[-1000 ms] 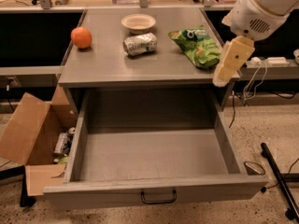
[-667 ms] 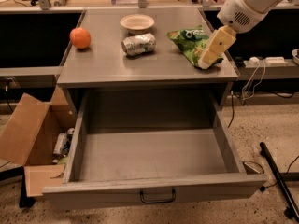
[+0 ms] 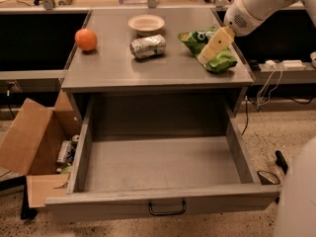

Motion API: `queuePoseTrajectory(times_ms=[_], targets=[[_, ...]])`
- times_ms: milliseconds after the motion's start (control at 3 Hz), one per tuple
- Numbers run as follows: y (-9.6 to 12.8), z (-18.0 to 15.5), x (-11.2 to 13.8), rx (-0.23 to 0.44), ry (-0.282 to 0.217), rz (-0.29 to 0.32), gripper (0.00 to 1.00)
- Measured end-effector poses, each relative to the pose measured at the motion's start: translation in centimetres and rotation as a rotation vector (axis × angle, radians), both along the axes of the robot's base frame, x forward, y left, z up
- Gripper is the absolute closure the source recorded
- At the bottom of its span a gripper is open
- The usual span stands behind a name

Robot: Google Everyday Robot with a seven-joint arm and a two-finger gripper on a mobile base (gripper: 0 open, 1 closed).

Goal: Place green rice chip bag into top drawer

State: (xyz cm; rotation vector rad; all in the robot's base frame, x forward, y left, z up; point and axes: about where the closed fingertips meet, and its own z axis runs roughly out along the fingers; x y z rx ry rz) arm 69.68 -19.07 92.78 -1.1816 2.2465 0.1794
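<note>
On the right side of the grey cabinet top [image 3: 123,68] lies the green rice chip bag [image 3: 221,61], with the gripper [image 3: 205,56] low over its middle (whether it is apart or clamped on the bag, I cannot tell). Below, the top drawer [image 3: 163,164] stands pulled open. An orange [image 3: 86,39], a bowl [image 3: 146,23] and a crushed can [image 3: 147,47] share the top.
</note>
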Motion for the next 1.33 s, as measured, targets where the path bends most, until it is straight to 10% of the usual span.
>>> queuePoseTrajectory(times_ms=[1333], targets=[[-1.9,-4.2,5.6,0.037,0.048,-0.144,0.00]])
